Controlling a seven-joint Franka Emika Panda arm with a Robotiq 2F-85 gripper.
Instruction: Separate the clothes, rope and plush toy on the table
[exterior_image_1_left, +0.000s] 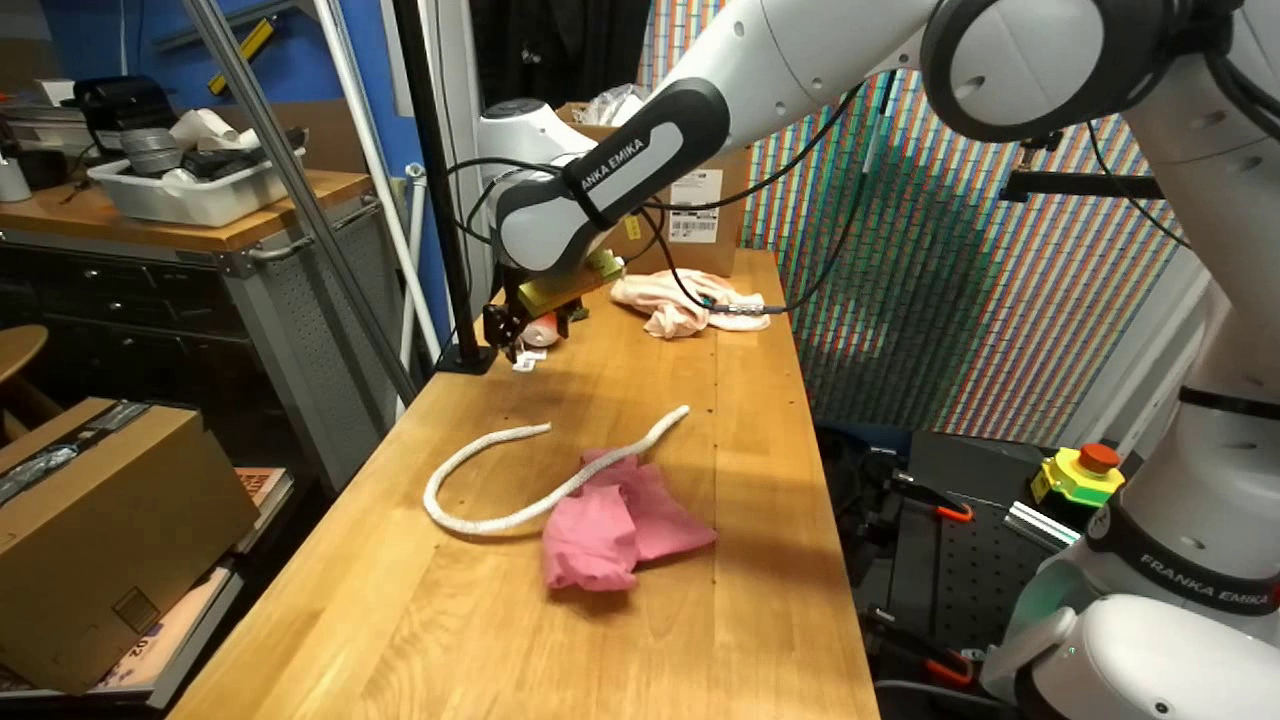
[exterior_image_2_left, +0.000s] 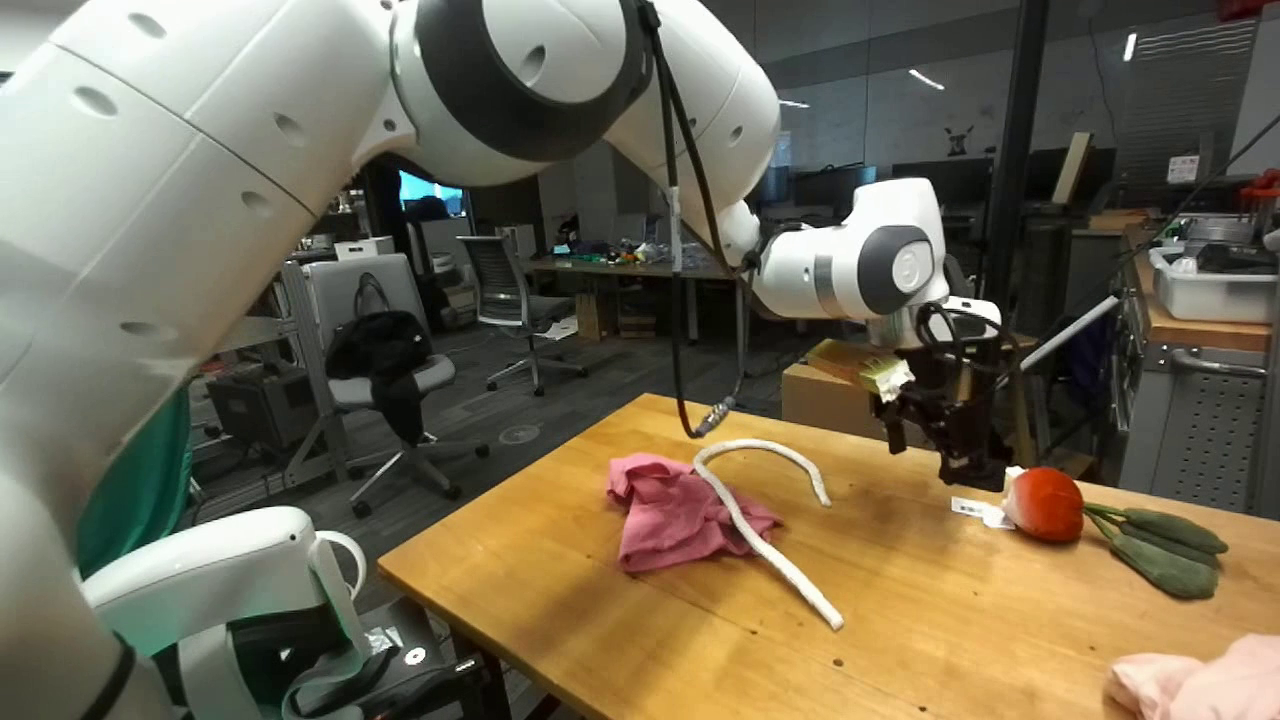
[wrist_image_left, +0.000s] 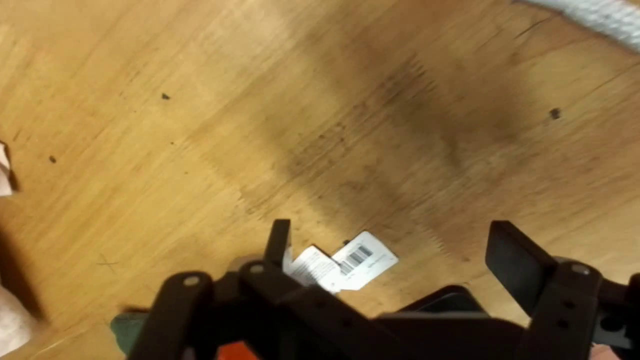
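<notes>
Wrist view shows the gripper (wrist_image_left: 391, 245) in the lower part of the frame. Its two fingers (wrist_image_left: 515, 262) are spread wide from each other, and between them, at the lower middle, two white tags (wrist_image_left: 367, 260) are seen on the wooden table (wrist_image_left: 210, 125). At the upper right corner enters a piece of the white rope (wrist_image_left: 607, 20).

In an exterior view, the plush toy (exterior_image_2_left: 1043, 505), round and red with green leaves, lies at the right of the frame, the leaves pointing toward the right edge. The gripper hangs over the table just beside it, at its upper left; whether the two are touching, I cannot tell. The tags lie close to the left side of the toy.

In both exterior views the dark pink cloth (exterior_image_1_left: 590, 540) lies crumpled below the centre of the frame. The rope makes a wide curve and passes on top of this cloth, so these two things are together, while both ends of the rope come out beyond it. Well apart from them is the pale cloth (exterior_image_1_left: 672, 312): in an exterior view it lies at the upper middle, in front of a cardboard box (exterior_image_1_left: 710, 258). From the upper right the robot arm (exterior_image_1_left: 800, 50) reaches over the table.
</notes>
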